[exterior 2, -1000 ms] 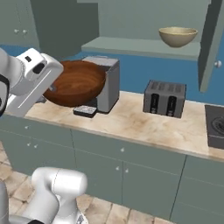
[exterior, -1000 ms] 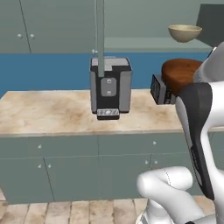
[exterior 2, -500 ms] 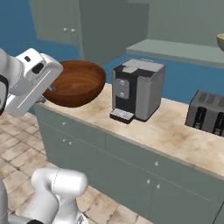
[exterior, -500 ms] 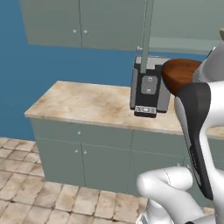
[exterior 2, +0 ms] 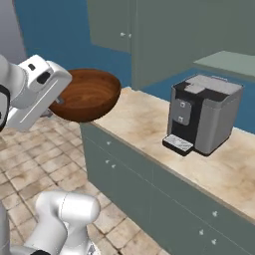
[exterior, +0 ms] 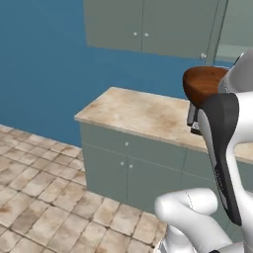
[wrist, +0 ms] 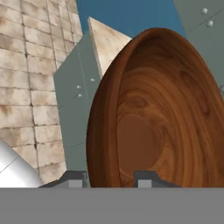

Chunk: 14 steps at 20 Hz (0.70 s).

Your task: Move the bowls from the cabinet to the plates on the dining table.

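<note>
Left to right in the right base view: gripper (exterior 2: 59,101) pinches the near rim of the wooden bowl (exterior 2: 88,94), one finger inside and one outside, presumably so it rides mouth-up and level in transit. Bowl hangs in the air off the worktop (exterior 2: 149,124) end, above the tiled floor (exterior 2: 30,164). Coffee machine (exterior 2: 203,121) sits further right. No plates yet, so this looks like mid-carry.

a glossy white arm (exterior: 197,217) of rounded segments, a dark band at 9 o'clock, a boxy white hand (exterior 2: 37,92) with dark slots.
</note>
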Motion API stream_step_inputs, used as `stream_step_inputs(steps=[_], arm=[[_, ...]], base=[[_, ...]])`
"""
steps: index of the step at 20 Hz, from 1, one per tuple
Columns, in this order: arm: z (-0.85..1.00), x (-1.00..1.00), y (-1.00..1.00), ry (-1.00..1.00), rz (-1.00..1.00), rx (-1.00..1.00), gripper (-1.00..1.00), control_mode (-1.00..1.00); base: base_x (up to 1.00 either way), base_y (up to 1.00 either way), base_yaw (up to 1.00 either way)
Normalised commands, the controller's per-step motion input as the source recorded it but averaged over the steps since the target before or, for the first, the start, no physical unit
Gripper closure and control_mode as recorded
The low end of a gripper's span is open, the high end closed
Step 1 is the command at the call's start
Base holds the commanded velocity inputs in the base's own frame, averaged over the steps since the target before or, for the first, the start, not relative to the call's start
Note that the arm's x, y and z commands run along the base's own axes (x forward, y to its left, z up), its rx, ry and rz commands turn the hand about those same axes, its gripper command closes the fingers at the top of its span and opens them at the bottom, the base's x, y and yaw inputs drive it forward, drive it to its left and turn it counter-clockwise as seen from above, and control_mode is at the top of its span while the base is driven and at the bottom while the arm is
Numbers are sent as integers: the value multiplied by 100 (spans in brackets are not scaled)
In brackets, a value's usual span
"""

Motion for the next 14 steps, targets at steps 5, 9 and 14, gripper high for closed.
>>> stream_step_inputs(steps=[5, 9, 14], arm=[[0, 0, 0, 0, 0, 0, 100, 100], [0, 0, 0, 0, 0, 0, 100, 100], [0, 0, 0, 0, 0, 0, 100, 100]], base=[[4, 44, 38], [11, 45, 36], [24, 47, 33]])
